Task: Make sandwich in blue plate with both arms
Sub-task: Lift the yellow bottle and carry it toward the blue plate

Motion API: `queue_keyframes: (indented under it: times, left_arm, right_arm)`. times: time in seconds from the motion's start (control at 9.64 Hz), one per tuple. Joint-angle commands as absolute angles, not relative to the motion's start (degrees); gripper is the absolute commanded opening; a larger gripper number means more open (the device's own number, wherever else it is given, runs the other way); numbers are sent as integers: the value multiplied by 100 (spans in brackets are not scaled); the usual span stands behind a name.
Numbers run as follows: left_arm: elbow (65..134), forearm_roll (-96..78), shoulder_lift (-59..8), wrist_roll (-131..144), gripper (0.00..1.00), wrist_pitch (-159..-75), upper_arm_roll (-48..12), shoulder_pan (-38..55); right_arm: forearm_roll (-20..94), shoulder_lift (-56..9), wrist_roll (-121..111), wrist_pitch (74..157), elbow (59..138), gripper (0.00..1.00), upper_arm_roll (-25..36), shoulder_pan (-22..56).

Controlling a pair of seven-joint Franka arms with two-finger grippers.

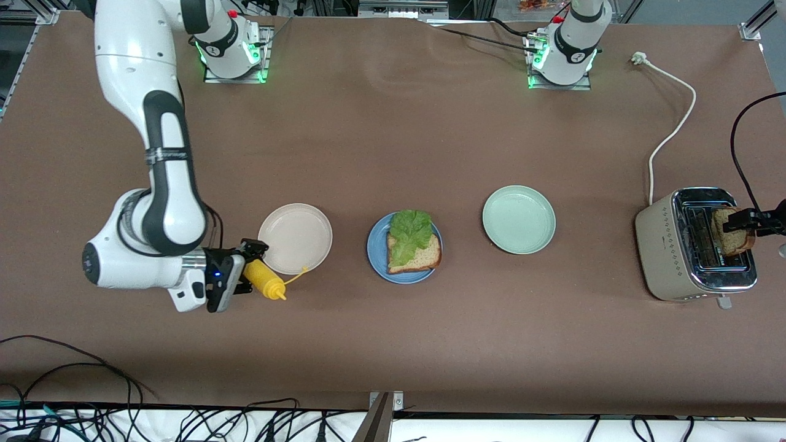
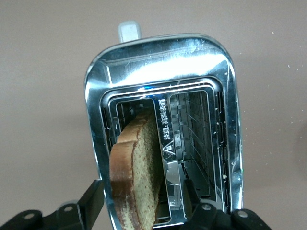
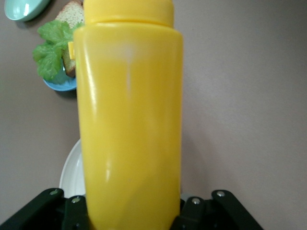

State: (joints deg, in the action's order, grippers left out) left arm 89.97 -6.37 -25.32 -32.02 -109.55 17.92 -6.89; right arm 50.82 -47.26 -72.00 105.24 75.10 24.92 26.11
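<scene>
On the blue plate (image 1: 376,245) (image 3: 60,85) lies one bread slice (image 1: 424,256) with a green lettuce leaf (image 1: 410,232) (image 3: 50,52) on it. A second bread slice (image 1: 731,236) (image 2: 136,163) stands tilted, half out of a slot of the toaster (image 1: 666,245) (image 2: 158,62). My left gripper (image 1: 740,222) (image 2: 144,191) is over the toaster, open, one finger on each side of that slice, with a gap on one side. My right gripper (image 1: 249,267) (image 3: 129,211) is shut on a yellow squeeze bottle (image 1: 265,281) (image 3: 129,120), held on its side beside the beige plate (image 1: 295,236).
A pale green plate (image 1: 519,219) (image 3: 21,8) sits between the blue plate and the toaster. The toaster's white cord (image 1: 675,123) runs toward the left arm's base. A black cable (image 1: 740,159) hangs over the toaster's end of the table.
</scene>
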Motion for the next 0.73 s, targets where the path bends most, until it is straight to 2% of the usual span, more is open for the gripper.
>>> queue_keyframes:
  times: [0.0, 0.21, 0.31, 0.62]
  left_arm:
    - [8877, -782, -2602, -3533, 35, -10934, 1811, -764]
    - [8877, -791, -2602, -3612, 6, -10934, 1811, -765]
    - [8877, -791, -2593, -3647, 0, -10934, 1811, -773]
    - [8877, -800, -2593, -3770, 0, -10934, 1811, -773]
  right_arm:
    - [4091, -4299, -5631, 10757, 7708, 0, 2628, 3347]
    - [3248, -4219, -4567, 10828, 7656, 0, 2628, 3847]
    - [2799, -4201, -4118, 10933, 7629, 0, 2628, 4111]
    - [1420, -4210, -3254, 11074, 7620, 0, 2584, 4840]
